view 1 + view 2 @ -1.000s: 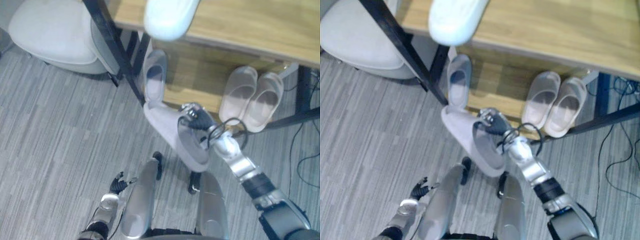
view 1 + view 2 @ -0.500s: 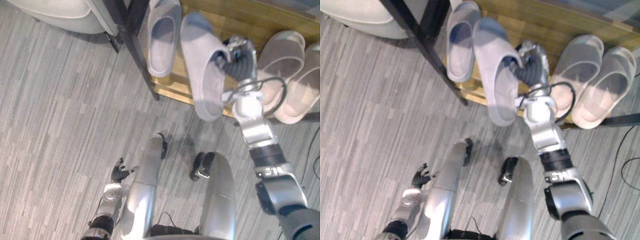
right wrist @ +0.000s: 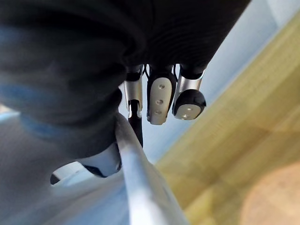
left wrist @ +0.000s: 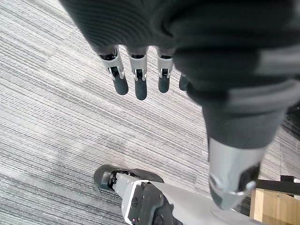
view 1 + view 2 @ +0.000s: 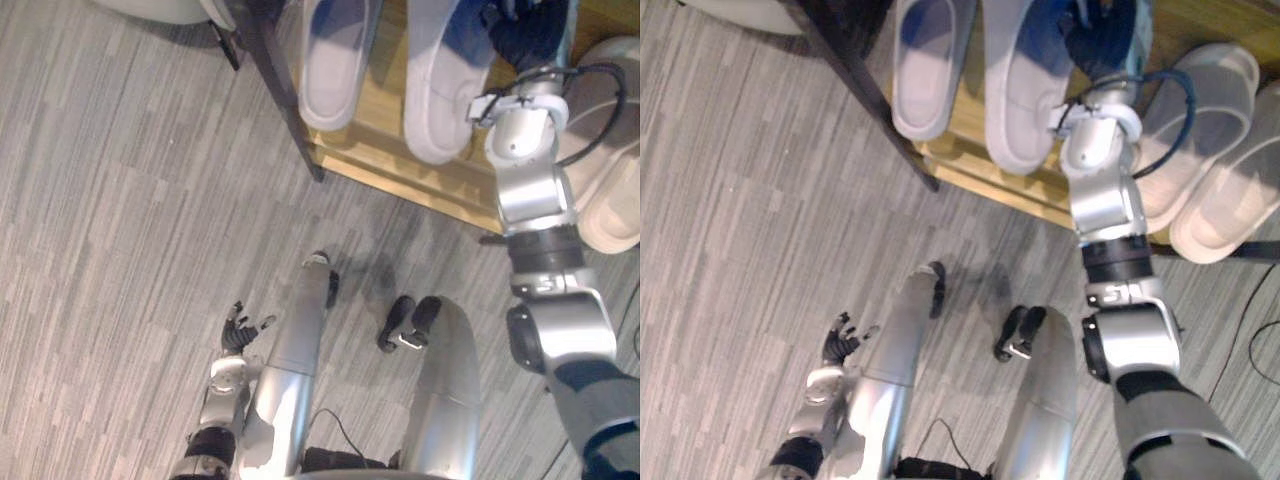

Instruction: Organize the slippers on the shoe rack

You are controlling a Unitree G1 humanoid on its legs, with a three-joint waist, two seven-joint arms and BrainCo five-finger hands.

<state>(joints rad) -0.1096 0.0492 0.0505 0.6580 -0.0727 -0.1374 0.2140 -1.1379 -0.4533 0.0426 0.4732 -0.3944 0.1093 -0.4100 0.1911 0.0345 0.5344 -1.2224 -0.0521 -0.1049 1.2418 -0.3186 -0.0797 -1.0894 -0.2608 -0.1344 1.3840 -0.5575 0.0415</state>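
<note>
A pale lilac slipper (image 5: 335,70) lies on the rack's wooden lower shelf (image 5: 400,165). Just to its right is its mate (image 5: 438,95), toe inward and heel over the shelf's front edge. My right hand (image 5: 525,30) is shut on this mate's strap. In the right wrist view its fingers (image 3: 159,98) curl over the slipper's edge (image 3: 140,187), with the wood of the shelf (image 3: 225,140) behind. Whether the mate's sole rests on the shelf I cannot tell. My left hand (image 5: 240,335) hangs low over the floor, open, its fingers (image 4: 136,79) straight.
A beige pair of slippers (image 5: 1200,150) sits on the same shelf to the right of my right arm. The rack's black leg (image 5: 285,110) slants down left of the lilac slipper. Grey striped carpet (image 5: 120,220) covers the floor in front.
The camera has moved in towards the rack and tilted down. My right hand has carried the lilac slipper from beside the rack's front to the lower shelf, next to its mate.
</note>
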